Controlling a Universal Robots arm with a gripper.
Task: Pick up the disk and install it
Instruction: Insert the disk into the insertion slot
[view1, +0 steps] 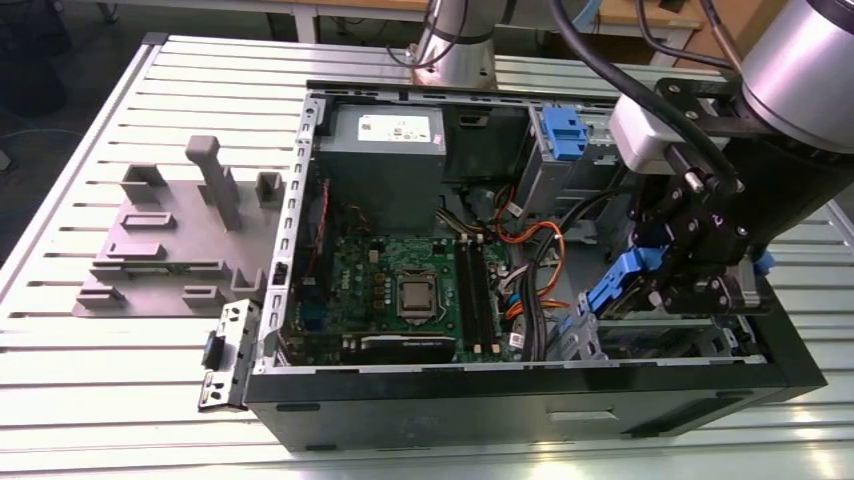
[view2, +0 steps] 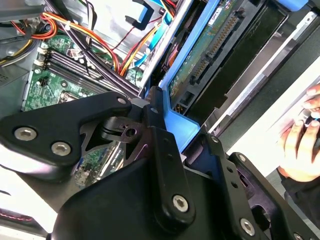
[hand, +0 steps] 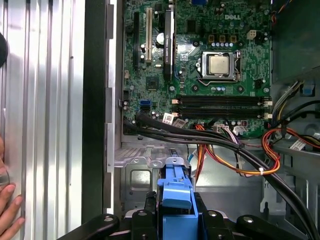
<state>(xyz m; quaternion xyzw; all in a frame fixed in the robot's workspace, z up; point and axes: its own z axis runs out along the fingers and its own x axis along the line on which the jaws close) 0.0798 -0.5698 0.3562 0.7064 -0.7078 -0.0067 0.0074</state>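
The disk (view1: 625, 288) hangs on edge in the open computer case (view1: 534, 366), at the front corner on the exterior view's right, just above the metal drive cage (view1: 667, 338). My gripper (view1: 674, 290) is shut on it. In the second wrist view the disk (view2: 210, 45) shows its green circuit board and connector, framed by a blue rail, and the gripper (view2: 180, 134) clamps the rail's end. In the first wrist view the blue rail end (hand: 175, 187) sits between the black fingers (hand: 150, 210), over the grey bay floor (hand: 140, 176).
The motherboard (view1: 400, 280) covers part of the case floor, with orange and black cables (view1: 534, 245) beside the disk. A grey power-supply box (view1: 387, 135) and a blue latch piece (view1: 561, 130) stand at the back. A grey fixture (view1: 174, 230) lies on the slatted table. A person's hand (view2: 300, 145) rests nearby.
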